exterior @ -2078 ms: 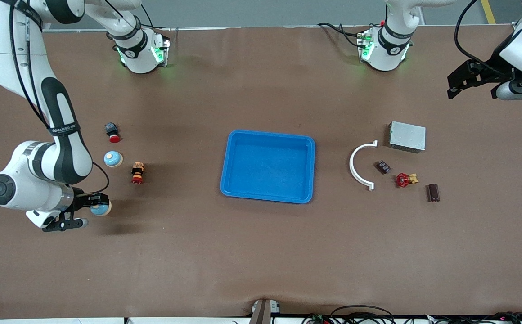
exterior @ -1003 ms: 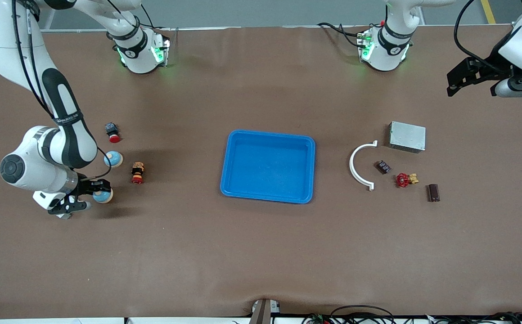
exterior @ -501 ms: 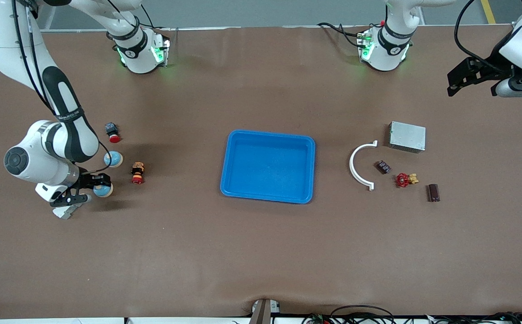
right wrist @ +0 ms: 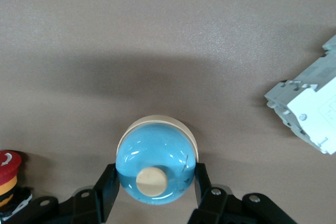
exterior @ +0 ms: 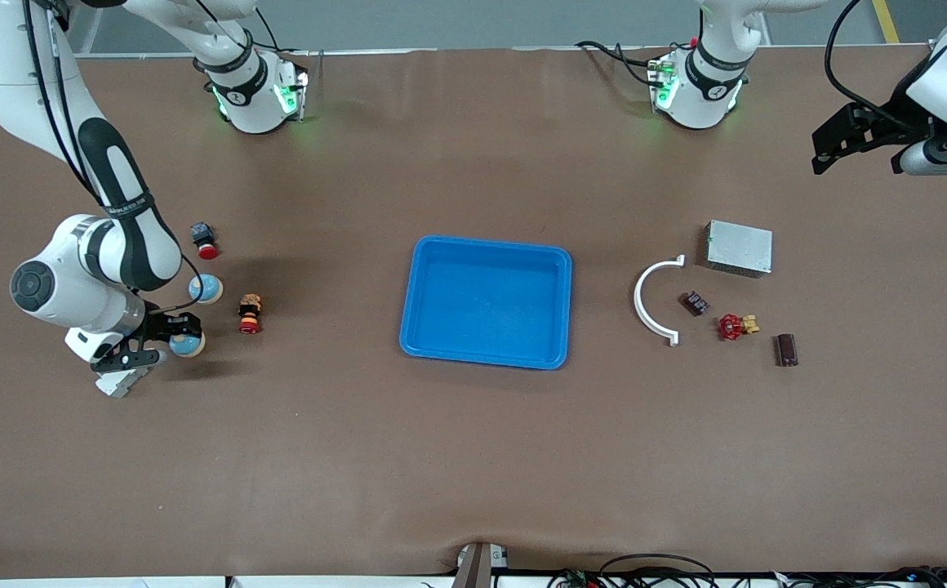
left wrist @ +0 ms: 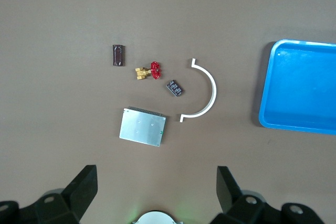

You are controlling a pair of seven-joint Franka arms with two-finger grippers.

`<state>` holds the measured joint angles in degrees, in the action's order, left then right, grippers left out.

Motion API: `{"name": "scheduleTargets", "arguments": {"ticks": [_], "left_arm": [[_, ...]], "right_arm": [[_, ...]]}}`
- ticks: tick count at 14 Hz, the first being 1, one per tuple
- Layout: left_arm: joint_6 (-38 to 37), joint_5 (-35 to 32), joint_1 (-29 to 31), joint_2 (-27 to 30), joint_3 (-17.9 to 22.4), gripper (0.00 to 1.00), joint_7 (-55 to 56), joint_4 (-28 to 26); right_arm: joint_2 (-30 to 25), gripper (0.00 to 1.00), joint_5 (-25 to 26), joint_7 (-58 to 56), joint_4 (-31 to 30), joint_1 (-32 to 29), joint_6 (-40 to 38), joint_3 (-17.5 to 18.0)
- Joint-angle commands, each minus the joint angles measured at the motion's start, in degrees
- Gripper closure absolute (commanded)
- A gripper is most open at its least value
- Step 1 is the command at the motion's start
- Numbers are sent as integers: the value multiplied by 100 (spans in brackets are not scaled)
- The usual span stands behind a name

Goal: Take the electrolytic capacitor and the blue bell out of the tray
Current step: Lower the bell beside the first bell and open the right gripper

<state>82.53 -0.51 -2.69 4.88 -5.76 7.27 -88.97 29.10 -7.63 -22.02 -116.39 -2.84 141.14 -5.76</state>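
My right gripper (exterior: 178, 343) (right wrist: 155, 182) is shut on a blue dome bell (exterior: 188, 347) (right wrist: 156, 161) with a cream button. It holds the bell just over the table at the right arm's end, and a shadow lies under it. A second blue bell (exterior: 206, 288) sits on the table close by. The capacitor (exterior: 785, 349) (left wrist: 119, 55), a dark brown cylinder, lies at the left arm's end. My left gripper (exterior: 826, 155) (left wrist: 156, 177) hangs open and empty, high over that end of the table.
A blue tray (exterior: 416, 327) (left wrist: 265, 114) sits mid-table. Near the capacitor lie a red valve (exterior: 732, 327), a small black part (exterior: 694, 303), a white arc (exterior: 645, 306) and a metal box (exterior: 739, 247). Two red buttons (exterior: 250, 314) (exterior: 205, 239) and a white block (right wrist: 310, 108) surround the held bell.
My right gripper has carried the bell farther from the front camera, closer to the second bell, uncovering the white block on the table. The left arm has barely moved.
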Motion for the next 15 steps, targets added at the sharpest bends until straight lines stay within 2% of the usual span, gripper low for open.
{"name": "scheduleTargets", "arguments": {"ticks": [1,8,10,12,15], "left_arm": [[17,95,32,153,4,0,-121,-95],[0,104,32,153,4,0,-121,-95],[0,95,32,153,4,0,-121,-95],[0,95,41,162,4,0,-121,-95],[0,95,41,153,4,0,-121,-95]], "right_arm": [[-167,0,-81,-118,-191,-173,36,101],[-185,0,-90,-83,-147,-147,-7,110],[-386,0,-81,-56,-121,-103,-139,119],[-510,0,-81,22,98,-59,-480,119],[-519,0,-64,277,747,11,-1420,119]]}}
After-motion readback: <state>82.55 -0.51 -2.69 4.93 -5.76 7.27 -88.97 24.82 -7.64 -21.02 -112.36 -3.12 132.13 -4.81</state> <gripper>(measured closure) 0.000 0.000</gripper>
